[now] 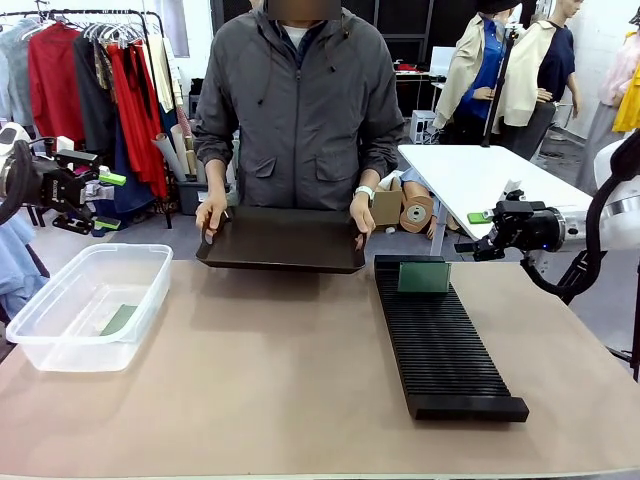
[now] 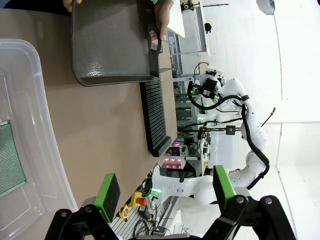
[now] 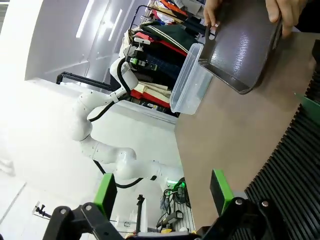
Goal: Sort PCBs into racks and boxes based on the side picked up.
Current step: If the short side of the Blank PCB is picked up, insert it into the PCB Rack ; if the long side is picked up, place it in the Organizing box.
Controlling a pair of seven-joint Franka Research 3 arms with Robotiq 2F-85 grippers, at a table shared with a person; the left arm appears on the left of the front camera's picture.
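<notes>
One green PCB (image 1: 119, 320) lies flat in the clear tub (image 1: 150, 262) at the table's left; its dotted face (image 2: 10, 160) shows in the left wrist view. A second PCB (image 1: 424, 277) stands upright in a far slot of the long black rack (image 1: 445, 345), and its edge (image 3: 311, 105) appears in the right wrist view. My left gripper (image 1: 110, 201) hangs open and empty above and behind the tub, off the table's left side. My right gripper (image 1: 476, 232) is open and empty to the right of the rack's far end. Both wrist views show green pads (image 2: 107, 192) (image 3: 220, 190) spread wide with nothing between them.
A person at the far side holds a flat black tray (image 1: 282, 240) by both handles, lifted just off the table edge. A white table (image 1: 480, 175) stands behind on the right, a clothes rail (image 1: 90, 70) behind on the left. Bare brown tabletop (image 1: 280, 370) lies between tub and rack.
</notes>
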